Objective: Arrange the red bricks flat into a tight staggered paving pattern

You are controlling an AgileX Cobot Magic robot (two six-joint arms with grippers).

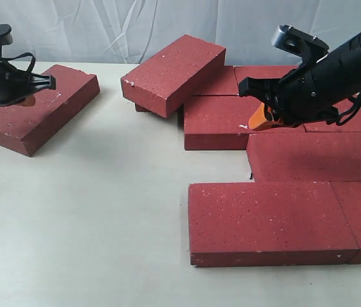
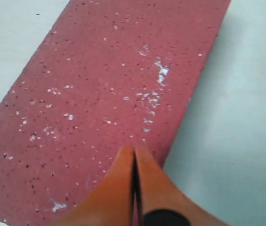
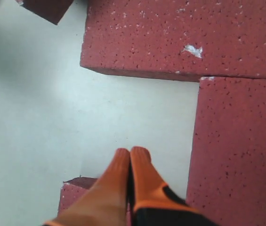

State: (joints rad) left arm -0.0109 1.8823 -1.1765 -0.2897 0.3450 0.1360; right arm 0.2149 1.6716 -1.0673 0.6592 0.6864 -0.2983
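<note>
Pinching shut on nothing, your left gripper [image 2: 133, 153] hangs over the stray brick [image 1: 39, 109] at nine o'clock (likely to push it in); right gripper [image 3: 130, 153], same, over the paved bricks [image 1: 276, 220].

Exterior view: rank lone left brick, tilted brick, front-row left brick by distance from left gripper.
1. Lone brick, far left, beneath the left gripper.
2. Tilted brick, back centre.
3. Front-row left brick, front right.
</note>
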